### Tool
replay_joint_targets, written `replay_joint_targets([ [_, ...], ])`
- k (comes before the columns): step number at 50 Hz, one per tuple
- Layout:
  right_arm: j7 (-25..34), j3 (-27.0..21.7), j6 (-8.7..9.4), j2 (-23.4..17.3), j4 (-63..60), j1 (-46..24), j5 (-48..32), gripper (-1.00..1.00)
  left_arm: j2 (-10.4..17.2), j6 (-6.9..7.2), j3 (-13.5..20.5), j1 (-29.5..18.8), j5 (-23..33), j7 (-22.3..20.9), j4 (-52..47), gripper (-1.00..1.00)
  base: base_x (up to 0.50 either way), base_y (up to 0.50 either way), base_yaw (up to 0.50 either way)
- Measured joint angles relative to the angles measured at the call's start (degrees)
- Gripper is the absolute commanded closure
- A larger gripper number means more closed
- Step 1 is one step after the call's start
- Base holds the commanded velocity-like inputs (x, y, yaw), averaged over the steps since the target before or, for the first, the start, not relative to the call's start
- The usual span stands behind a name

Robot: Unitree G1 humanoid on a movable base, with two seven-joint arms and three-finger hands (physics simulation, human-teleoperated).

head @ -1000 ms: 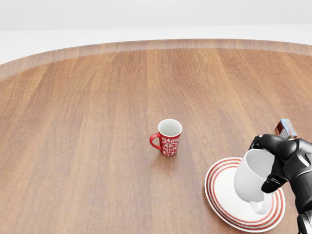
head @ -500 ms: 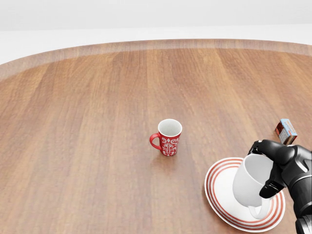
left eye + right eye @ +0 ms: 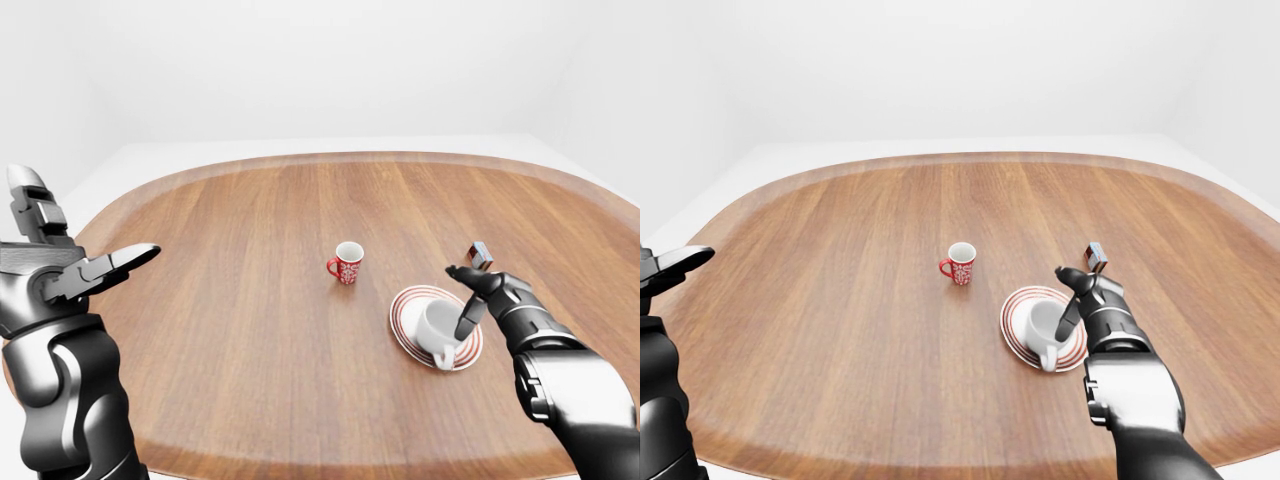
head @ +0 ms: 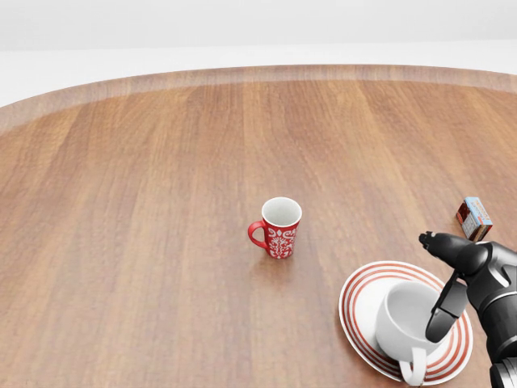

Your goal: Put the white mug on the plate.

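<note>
The white mug (image 4: 403,326) stands upright on the white plate with red rings (image 4: 360,299) at the lower right of the head view, its handle over the plate's near rim. My right hand (image 4: 446,279) is open just right of the mug, fingers spread and off it. My left hand (image 3: 85,268) is open and empty at the far left of the left-eye view, far from the plate.
A red patterned mug (image 4: 277,227) stands near the middle of the round wooden table (image 4: 145,210). A small box (image 4: 473,217) lies just above my right hand in the head view.
The white mug came down from a tilted hold onto the plate and now stands upright. My right hand's fingers opened and let it go.
</note>
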Motion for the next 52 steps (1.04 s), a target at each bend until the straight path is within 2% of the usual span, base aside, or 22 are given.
replay_joint_targets([
  [14,0.2,-0.4,0.00,0.1,-0.4,-1.6,0.6,-1.00,-0.1,0.00,-0.1,0.1,0.2,-0.1,0.1,-1.00,0.00,0.00,0.00],
  [31,4.6,-0.9,0.00,-3.7,-10.0,-14.4,-1.3,-1.00,-0.1,0.00,0.0,0.2,0.2,-0.2,0.2,-1.00,0.00,0.00,0.00],
  [37,1.3,-2.6,0.00,-5.0,-18.7,-18.6,-2.5,-1.00,-0.1,0.00,-0.1,0.2,0.3,-0.3,0.3,-1.00,0.00,0.00,0.00],
  [42,-3.9,-4.1,0.00,-5.8,-25.3,-21.1,-2.5,-1.00,-0.1,0.00,-0.1,0.1,0.3,-0.3,0.3,-1.00,0.00,0.00,0.00],
  [52,-11.6,-5.9,0.00,-6.8,-35.0,-22.3,-1.8,-1.00,-0.1,0.00,-0.1,0.2,0.4,-0.3,0.2,-1.00,0.00,0.00,0.00],
])
